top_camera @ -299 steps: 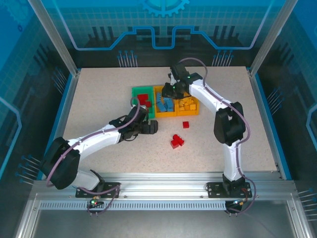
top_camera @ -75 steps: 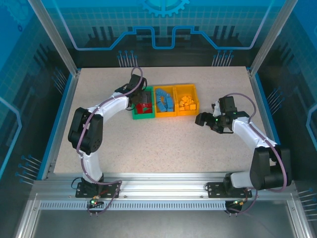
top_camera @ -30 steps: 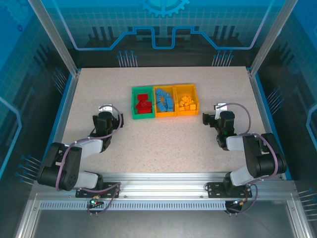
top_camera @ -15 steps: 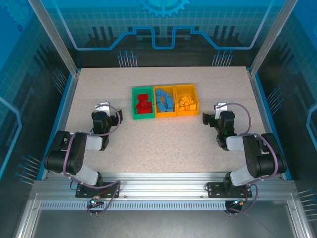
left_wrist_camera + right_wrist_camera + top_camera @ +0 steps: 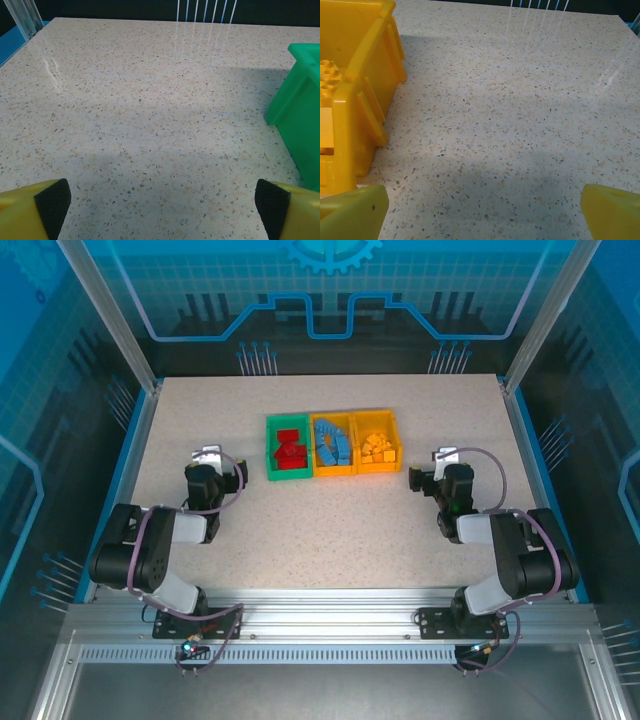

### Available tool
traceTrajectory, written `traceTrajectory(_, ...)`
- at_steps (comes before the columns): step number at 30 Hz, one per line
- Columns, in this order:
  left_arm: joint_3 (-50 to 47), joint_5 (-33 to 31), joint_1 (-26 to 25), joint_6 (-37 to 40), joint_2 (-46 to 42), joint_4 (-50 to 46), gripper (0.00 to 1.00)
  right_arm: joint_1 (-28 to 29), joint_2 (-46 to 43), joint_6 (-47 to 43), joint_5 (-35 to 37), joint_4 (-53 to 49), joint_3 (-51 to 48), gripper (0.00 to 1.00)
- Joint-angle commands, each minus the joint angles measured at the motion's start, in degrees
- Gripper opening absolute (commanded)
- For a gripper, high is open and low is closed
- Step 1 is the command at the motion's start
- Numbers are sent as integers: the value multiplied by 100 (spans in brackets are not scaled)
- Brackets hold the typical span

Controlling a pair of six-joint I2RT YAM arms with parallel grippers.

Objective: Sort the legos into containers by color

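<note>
Three joined containers stand in a row at the table's middle back. The green bin (image 5: 270,450) holds red legos (image 5: 289,450). The middle orange bin (image 5: 332,472) holds blue legos (image 5: 333,447). The right orange bin (image 5: 396,445) holds yellow legos (image 5: 377,448). My left gripper (image 5: 215,466) rests low, left of the green bin (image 5: 300,110), open and empty (image 5: 162,210). My right gripper (image 5: 430,472) sits right of the yellow bin (image 5: 365,100), open and empty (image 5: 485,212). A yellow lego (image 5: 327,75) shows inside that bin.
Both arms are folded back near their bases. Speckled tabletop (image 5: 330,530) lies bare between the grippers and in front of the bins. Blue rails (image 5: 135,455) and clear panels edge the table.
The loose red legos seen on the table ten seconds ago are gone from it. Both arms have drawn back from the bins and folded; over the last half second nothing has moved.
</note>
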Motion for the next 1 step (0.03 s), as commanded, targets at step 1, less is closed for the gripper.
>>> traceTrajectory(1, -20, 125, 40, -93, 17, 246, 99, -36, -15, -35, 17, 182, 116, 100)
